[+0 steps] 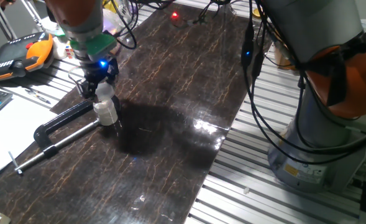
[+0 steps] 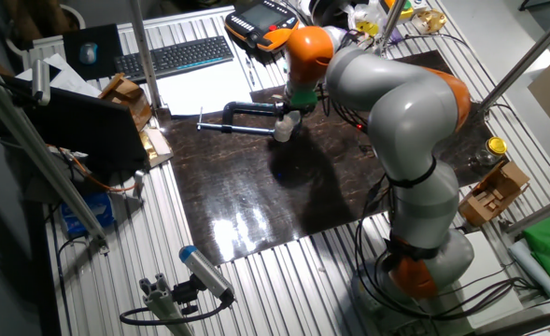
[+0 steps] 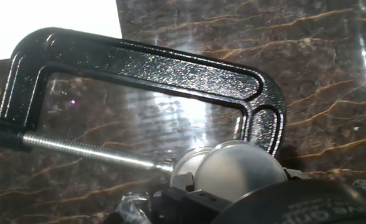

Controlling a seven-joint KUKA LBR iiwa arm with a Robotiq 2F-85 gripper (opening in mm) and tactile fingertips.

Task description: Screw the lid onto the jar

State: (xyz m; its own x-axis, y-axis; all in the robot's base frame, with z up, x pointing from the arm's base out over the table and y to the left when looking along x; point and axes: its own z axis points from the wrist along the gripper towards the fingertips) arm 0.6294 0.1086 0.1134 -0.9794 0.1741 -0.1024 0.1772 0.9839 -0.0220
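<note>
The lid (image 1: 103,91) is clamped in the hand (image 1: 99,83) above the jar (image 1: 107,112); it should be kept level and centred while turned.

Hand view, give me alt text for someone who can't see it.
A pale round lid sits in the gripper at the bottom edge, just in front of a black C-clamp lying on a dark marbled table. The clamp's silver screw points toward the lid; the jar is partly hidden.
</note>
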